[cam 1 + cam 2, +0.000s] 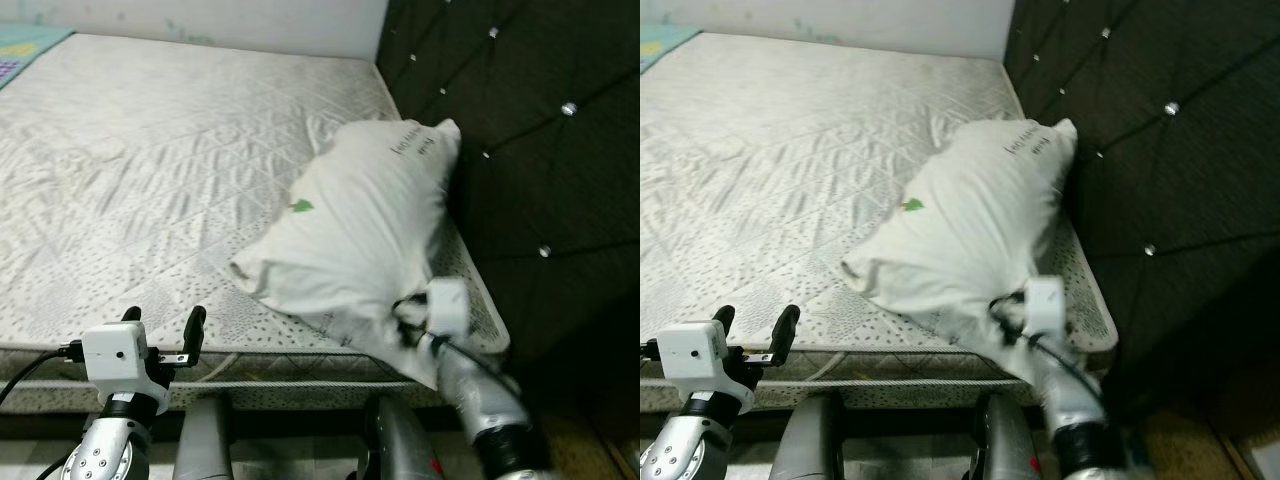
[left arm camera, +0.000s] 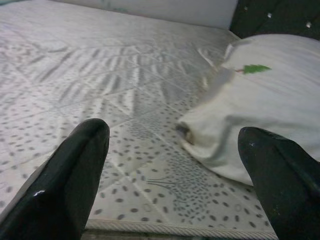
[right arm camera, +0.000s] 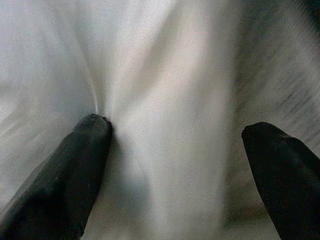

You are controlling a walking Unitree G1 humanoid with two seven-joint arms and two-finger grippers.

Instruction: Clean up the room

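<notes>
A white pillow (image 1: 360, 220) with a small green tree print lies on the patterned mattress (image 1: 150, 170), leaning against the headboard on the right. My right gripper (image 1: 405, 318) is pushed into the pillow's near corner at the mattress edge. In the right wrist view its fingers (image 3: 90, 150) stand open with pillow cloth (image 3: 165, 100) between them, one finger denting the fabric. My left gripper (image 1: 165, 322) hovers open at the bed's front edge, to the left of the pillow (image 2: 270, 100), holding nothing.
A dark tufted headboard (image 1: 530, 150) with shiny studs runs along the right side. A white wall (image 1: 250, 20) closes off the far end of the bed. A colourful mat (image 1: 25, 45) shows at the far left. The mattress's front edge (image 1: 260, 365) is just before me.
</notes>
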